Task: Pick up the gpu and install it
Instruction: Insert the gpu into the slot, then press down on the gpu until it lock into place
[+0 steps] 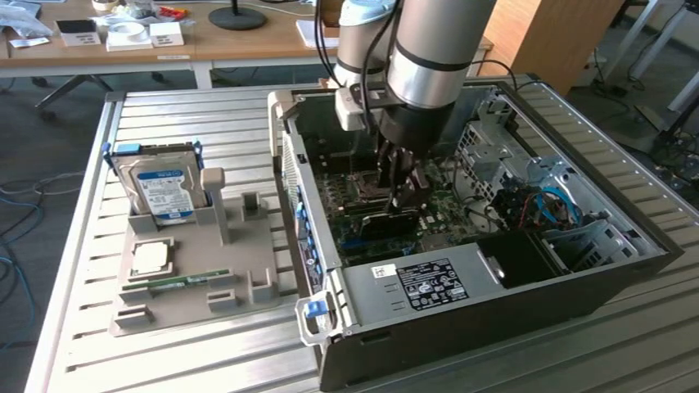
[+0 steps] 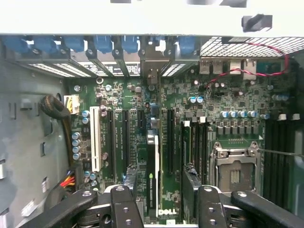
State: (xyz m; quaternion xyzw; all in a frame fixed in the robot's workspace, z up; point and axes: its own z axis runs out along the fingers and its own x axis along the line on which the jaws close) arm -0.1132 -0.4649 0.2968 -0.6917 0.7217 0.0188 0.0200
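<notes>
The gpu point(image 2: 152, 161) stands on edge in a motherboard slot, seen edge-on in the wrist view, with its end at the case's rear slot openings. In the exterior view it is the dark block point(image 1: 385, 223) low in the open computer case point(image 1: 492, 282). My gripper point(image 2: 160, 178) reaches down into the case and straddles the card. Its two black fingers point(image 2: 127, 202) stand apart on either side, with a gap between each and the card. The gripper point(image 1: 399, 195) is open and holds nothing.
On the slatted table at the exterior view's left, a grey holder point(image 1: 180, 274) carries a hard drive point(image 1: 162, 187), a processor chip point(image 1: 150, 258) and a memory stick point(image 1: 175, 282). Blue slot latches point(image 2: 102, 45), the processor socket point(image 2: 235, 171) and cables point(image 1: 546, 209) crowd the case.
</notes>
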